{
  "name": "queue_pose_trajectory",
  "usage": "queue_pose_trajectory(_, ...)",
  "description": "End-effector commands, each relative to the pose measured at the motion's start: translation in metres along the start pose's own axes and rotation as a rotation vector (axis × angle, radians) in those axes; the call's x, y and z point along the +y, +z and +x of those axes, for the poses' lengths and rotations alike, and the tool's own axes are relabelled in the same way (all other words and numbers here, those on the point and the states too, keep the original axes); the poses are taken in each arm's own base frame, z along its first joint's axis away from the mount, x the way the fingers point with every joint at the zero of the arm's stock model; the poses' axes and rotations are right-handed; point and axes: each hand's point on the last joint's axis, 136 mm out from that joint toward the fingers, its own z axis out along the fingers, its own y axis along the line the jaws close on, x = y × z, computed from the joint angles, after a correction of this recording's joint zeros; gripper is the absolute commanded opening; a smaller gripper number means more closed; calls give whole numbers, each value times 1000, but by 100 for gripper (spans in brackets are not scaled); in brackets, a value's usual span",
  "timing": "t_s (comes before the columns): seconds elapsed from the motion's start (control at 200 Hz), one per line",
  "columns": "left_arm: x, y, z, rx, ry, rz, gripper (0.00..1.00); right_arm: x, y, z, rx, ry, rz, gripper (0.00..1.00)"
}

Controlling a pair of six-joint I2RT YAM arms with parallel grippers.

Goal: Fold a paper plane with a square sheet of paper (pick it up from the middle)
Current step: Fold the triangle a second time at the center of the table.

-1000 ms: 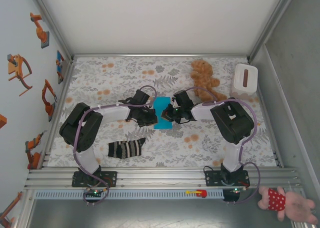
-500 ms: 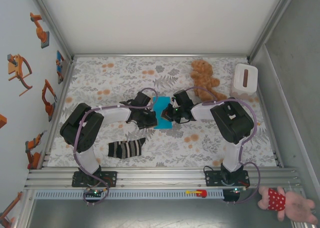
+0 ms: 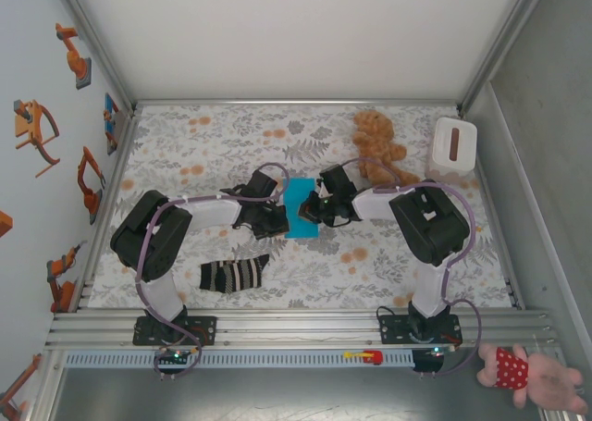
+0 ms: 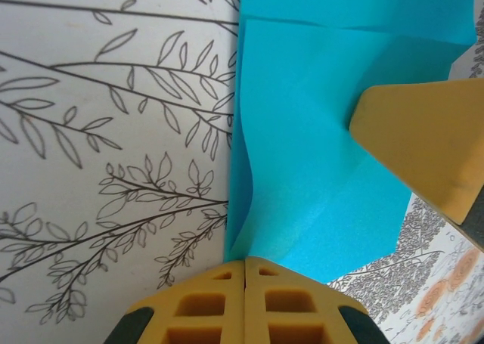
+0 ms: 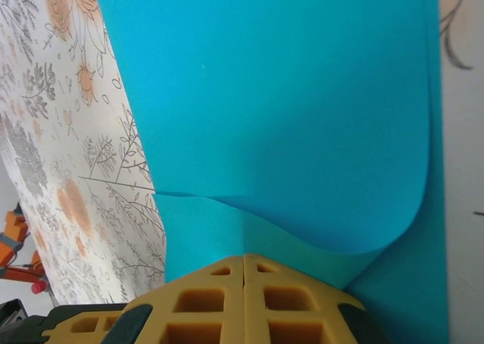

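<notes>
Floral-print cloth covers the table (image 3: 203, 143) inside a white-walled, metal-framed cell, where two robot arms meet over a turquoise sheet of paper (image 3: 298, 206) lying near the middle of the surface. The left gripper (image 3: 277, 219) reaches the sheet from its left side and the right gripper (image 3: 314, 210) from its right, so the paper sits between the two wrists.

Seen from the left wrist, that gripper's yellow fingers (image 4: 204, 306) are pressed tight together, clenched on the near edge of the sheet. The paper is doubled over, with a straight fold line across its far part and a soft wave rising along its left edge. One yellow finger of the right gripper rests against the sheet's right side.

Seen from the right wrist, the right gripper's fingers (image 5: 295, 299) are likewise closed, pinching the paper's edge, and one layer lifts in a smooth curl just ahead of them above a second layer.

A black-and-white striped sock (image 3: 234, 274) lies toward the near edge beside the left arm, well apart from the paper. A brown teddy bear (image 3: 377, 143) sits at the far right, near a white box (image 3: 454, 145). A pink plush toy (image 3: 527, 373) lies beyond the aluminium rail (image 3: 296, 328) at the near right corner.
</notes>
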Motion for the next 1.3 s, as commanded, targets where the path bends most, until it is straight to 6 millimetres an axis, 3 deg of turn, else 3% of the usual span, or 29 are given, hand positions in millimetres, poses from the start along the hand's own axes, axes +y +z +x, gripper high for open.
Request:
queue_pose_trajectory(0.0, 36, 12, 21, 63, -77, -111, 0, 14, -20, -14, -55, -92, 33, 0)
queue_pose_trajectory(0.075, 35, 10, 21, 57, -73, -116, 1, 30, -31, -17, -76, -145, 3, 0)
queue_pose_trajectory(0.145, 35, 9, 20, 53, -71, -117, 0, 32, -34, -12, -66, -167, -16, 0)
queue_pose_trajectory(0.446, 32, 8, 20, 62, -66, -113, 0, 23, -13, 21, 35, -177, -37, 0)
queue_pose_trajectory(0.921, 26, 2, 17, 50, -57, -100, 0, 7, 8, 26, 88, -156, -2, 0)
queue_pose_trajectory(1.137, 4, -14, 7, 12, -11, -35, 2, -11, 8, 25, 74, -133, 80, 0)
queue_pose_trajectory(1.297, -19, -17, -3, -11, 8, 49, 6, -10, 8, 25, 71, -127, 73, 0)
